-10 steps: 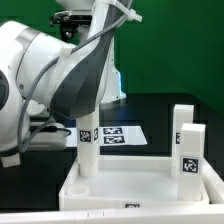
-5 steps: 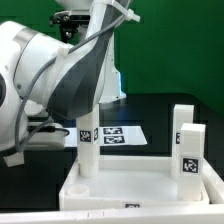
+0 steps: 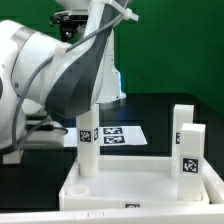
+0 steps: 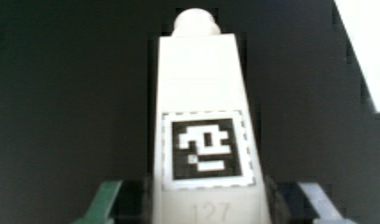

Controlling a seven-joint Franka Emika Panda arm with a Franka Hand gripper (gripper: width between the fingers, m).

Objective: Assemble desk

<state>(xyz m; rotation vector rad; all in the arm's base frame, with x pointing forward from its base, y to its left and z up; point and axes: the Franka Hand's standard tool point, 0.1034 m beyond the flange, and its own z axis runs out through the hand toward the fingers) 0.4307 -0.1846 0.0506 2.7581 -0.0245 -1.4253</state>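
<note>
Gripping a tagged desk leg (image 4: 205, 120) in the claw (image 4: 206, 200), over the black table, apart from the desk top.

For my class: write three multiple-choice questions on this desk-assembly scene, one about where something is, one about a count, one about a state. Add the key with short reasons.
1. Where is the leg held by the hand?
A. In the corner of the desk top at the exterior view's left
B. Flat on the marker board
C. Over the black table, apart from the top

2. How many legs stand upright on the desk top?
A. One
B. Three
C. Five

3. What is the hand's state?
A. Wide open, holding nothing
B. Shut on the leg
C. Out of both views

Key:
1 C: the exterior view shows the hand over the black table, left of the top.
2 B: one leg at the exterior view's left, two more at its right.
3 B: the wrist view shows a finger against each side of the leg.
</note>
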